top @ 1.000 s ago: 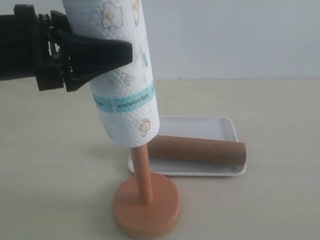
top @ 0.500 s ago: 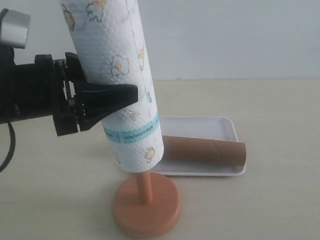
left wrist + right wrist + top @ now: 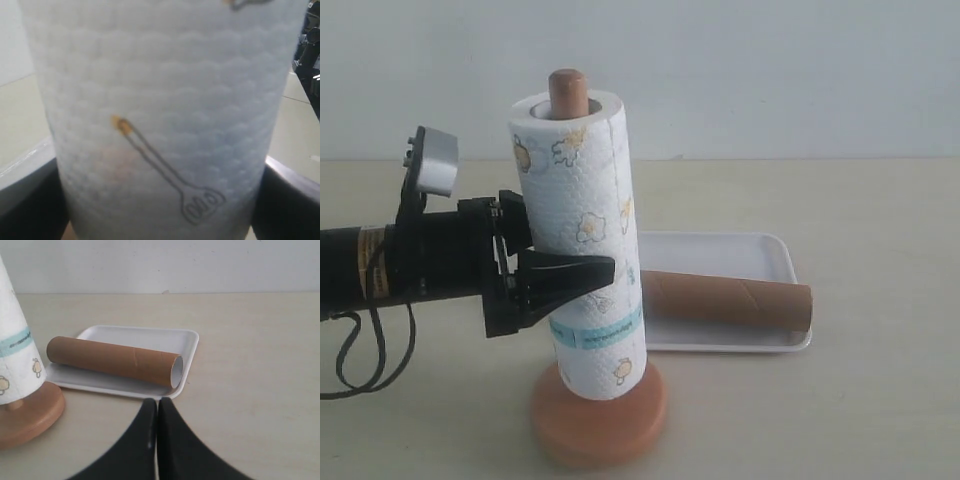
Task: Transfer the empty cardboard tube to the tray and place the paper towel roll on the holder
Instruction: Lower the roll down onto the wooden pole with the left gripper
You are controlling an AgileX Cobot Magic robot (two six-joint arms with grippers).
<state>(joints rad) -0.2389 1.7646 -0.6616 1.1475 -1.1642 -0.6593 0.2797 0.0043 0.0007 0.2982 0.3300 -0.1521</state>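
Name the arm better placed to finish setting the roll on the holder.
Left. The left fingers clasp the roll, which is already threaded over the holder. The right fingers are shut and empty, apart from it, near the tray.

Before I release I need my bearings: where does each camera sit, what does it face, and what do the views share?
Exterior: off the arms, low by the table, facing the roll on the holder, tube in tray beyond; left arm, left fingers clasping roll.
Left wrist: close against the roll, which fills it; left fingers at both edges.
Right wrist: looks over shut right fingers at tube, tray, holder base.
Shared: exterior and right wrist both show tube, tray, holder.
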